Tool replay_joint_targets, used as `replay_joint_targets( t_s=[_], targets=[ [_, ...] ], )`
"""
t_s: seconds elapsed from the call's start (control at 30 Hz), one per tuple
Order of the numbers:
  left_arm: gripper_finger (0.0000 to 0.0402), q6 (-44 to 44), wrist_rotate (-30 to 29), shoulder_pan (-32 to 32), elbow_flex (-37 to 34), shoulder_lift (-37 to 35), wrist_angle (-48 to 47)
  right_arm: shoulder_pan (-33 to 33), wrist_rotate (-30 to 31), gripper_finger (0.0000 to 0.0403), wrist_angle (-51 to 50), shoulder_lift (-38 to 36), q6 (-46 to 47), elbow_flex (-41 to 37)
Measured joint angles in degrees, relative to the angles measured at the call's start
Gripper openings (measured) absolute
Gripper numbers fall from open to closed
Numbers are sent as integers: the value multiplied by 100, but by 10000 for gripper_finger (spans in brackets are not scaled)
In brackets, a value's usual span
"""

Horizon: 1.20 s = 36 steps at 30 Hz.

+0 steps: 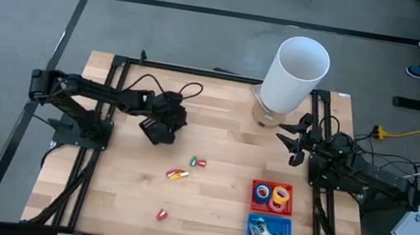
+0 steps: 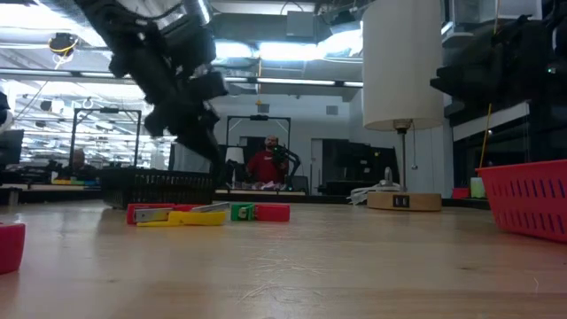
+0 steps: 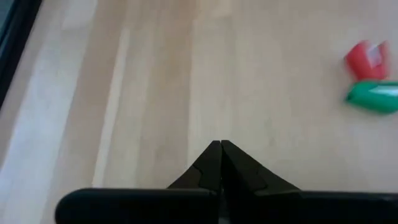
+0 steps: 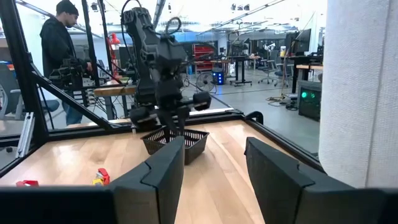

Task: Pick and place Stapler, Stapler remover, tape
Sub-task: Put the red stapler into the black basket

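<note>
the left claw (image 1: 160, 129) hangs over the desk (image 1: 227, 112) at about 10 o'clock from the desk's middle, its 2 fingers (image 3: 211, 163) pressed together and holding nothing; in its wrist view the tips meet above bare wood, with a red piece (image 3: 367, 59) and a green piece (image 3: 373, 96) touching each other a little way off. those 2 lie near the desk's middle (image 1: 199, 163), and just at 8 o'clock from them sits a yellow-and-red stapler (image 1: 177, 174). a small red item (image 1: 162, 215) lies alone toward 6 o'clock, near the front edge; what it is cannot be told. the right claw (image 1: 294, 138) waits at 2 o'clock by the desk's right rail, its fingers (image 4: 165, 168) spread apart and empty, just beside the base of a tall white cylinder (image 1: 293, 72). the tape (image 1: 272, 195), 3 small rings of blue, red and orange-yellow, lies in a red basket (image 1: 275, 184) at 4 o'clock. a blue basket (image 1: 268, 233) touches it on the 6 o'clock side and holds a blue-and-silver item too small to name. a dark mesh basket (image 4: 176, 143) shows under the left arm in the right wrist view. a person (image 4: 61, 46) stands beyond the desk.
</note>
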Motion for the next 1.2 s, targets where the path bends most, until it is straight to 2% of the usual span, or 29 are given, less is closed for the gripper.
replay_joint_targets(
  t_s=[0.23,0.37,0.53,0.8,1.0,1.2],
  targets=[
    [6,-132,74,-587,788,-26,-979,0,-1,171,-6,0,19,0],
    [9,-430,79,-1072,973,-27,-981,0,-1,171,-4,0,-15,0],
    [38,-656,14,-1559,1027,-26,-633,0,-1,171,-4,0,-21,0],
    [120,-1105,-329,-2044,1027,134,183,0,-1,171,-6,0,-23,0],
    [158,-1240,-329,-2285,1028,809,1168,0,-1,171,-6,0,-23,0],
    [159,-1363,-590,-2305,1285,1625,1047,0,-1,171,-6,0,-25,0]
  ],
)
